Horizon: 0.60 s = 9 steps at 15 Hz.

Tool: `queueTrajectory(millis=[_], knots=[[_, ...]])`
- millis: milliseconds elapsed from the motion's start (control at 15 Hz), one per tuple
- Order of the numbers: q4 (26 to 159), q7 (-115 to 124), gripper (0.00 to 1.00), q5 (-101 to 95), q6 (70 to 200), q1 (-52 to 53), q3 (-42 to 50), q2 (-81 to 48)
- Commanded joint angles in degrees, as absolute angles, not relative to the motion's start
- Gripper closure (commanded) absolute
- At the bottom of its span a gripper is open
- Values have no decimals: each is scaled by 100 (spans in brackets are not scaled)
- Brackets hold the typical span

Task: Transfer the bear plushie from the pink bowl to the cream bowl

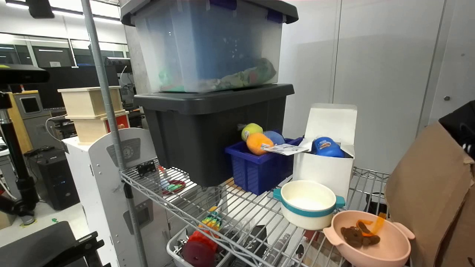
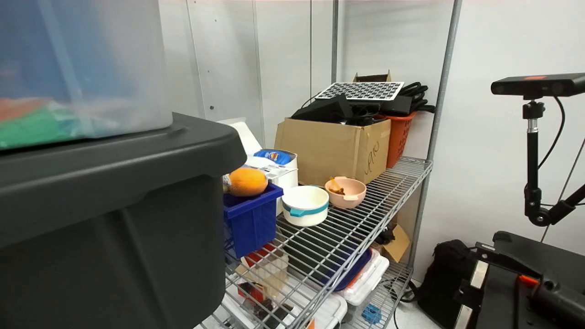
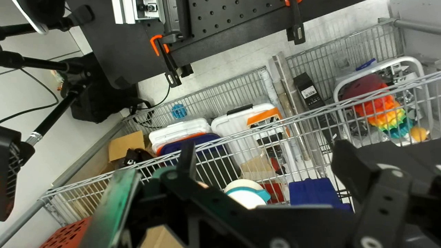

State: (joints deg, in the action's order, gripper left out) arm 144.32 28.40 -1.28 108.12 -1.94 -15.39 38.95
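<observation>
The brown bear plushie, with an orange strip beside it, lies inside the pink bowl on the wire shelf; in an exterior view the bear plushie is small and partly hidden by the rim. Beside the pink bowl stands the cream bowl with its teal band, its inside bare. My gripper appears only in the wrist view, jaws wide apart with nothing between them, up above the shelf. Past its fingers the cream bowl shows in part. Only a sliver of the pink bowl peeks out there.
A dark blue bin holding balls and a white open box stand behind the cream bowl. A large black bin with a clear one on top rises on one side, a cardboard box on the other. The shelf edge is wire.
</observation>
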Motion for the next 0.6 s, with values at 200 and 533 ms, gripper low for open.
queueTrajectory(millis=[200, 533], knots=[[14192, 2740, 0, -322, 11144, -343, -1186, 3318], [14197, 2635, 0, -445, 11574, -362, -968, 2832]])
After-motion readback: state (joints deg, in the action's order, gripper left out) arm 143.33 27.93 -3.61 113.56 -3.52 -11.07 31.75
